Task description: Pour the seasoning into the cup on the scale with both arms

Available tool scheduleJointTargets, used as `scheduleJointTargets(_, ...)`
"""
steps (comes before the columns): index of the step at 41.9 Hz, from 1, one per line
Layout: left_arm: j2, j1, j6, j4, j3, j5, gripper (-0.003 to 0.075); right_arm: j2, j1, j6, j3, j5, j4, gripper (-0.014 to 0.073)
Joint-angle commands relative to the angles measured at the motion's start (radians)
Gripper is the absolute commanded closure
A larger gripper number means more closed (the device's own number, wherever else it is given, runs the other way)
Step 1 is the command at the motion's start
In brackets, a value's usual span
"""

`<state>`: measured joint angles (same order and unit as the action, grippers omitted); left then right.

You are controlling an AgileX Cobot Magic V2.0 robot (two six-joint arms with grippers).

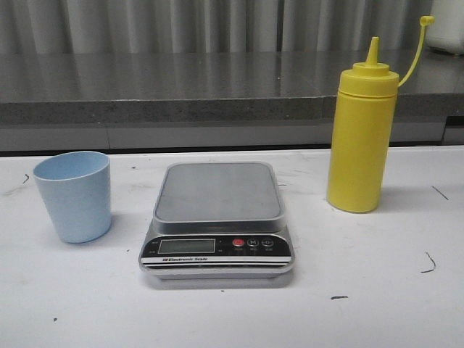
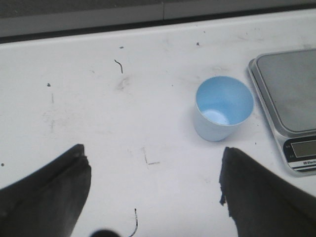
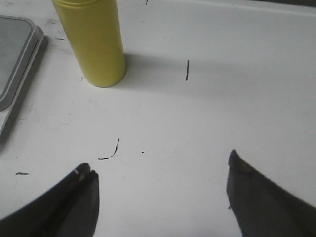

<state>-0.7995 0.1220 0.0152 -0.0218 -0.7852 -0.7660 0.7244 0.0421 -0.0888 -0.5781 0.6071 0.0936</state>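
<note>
The light blue cup (image 1: 73, 196) stands upright and empty on the white table, left of the scale (image 1: 217, 217). The scale's grey platform (image 1: 217, 191) is bare. The yellow seasoning bottle (image 1: 362, 138) stands upright to the right of the scale, nozzle uncapped, its cap strap curling up. In the left wrist view the cup (image 2: 223, 107) lies ahead of my open left gripper (image 2: 154, 163), beside the scale (image 2: 289, 106). In the right wrist view the bottle (image 3: 94, 42) stands ahead of my open right gripper (image 3: 160, 165). Neither gripper shows in the front view.
A grey stone ledge (image 1: 217, 87) runs along the back of the table, with a corrugated wall behind. The white table (image 1: 362, 290) carries small dark pen marks. A white object (image 1: 446, 29) sits on the ledge at the far right.
</note>
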Motion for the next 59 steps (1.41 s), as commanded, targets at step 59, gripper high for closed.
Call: scheduleJointTargets(59,-0.955,0.102,0.004,-0.067,-0.491,-0.05,0.0472,0.004,0.001,-0.013,-0.035,-0.064,-0.007,0.0034)
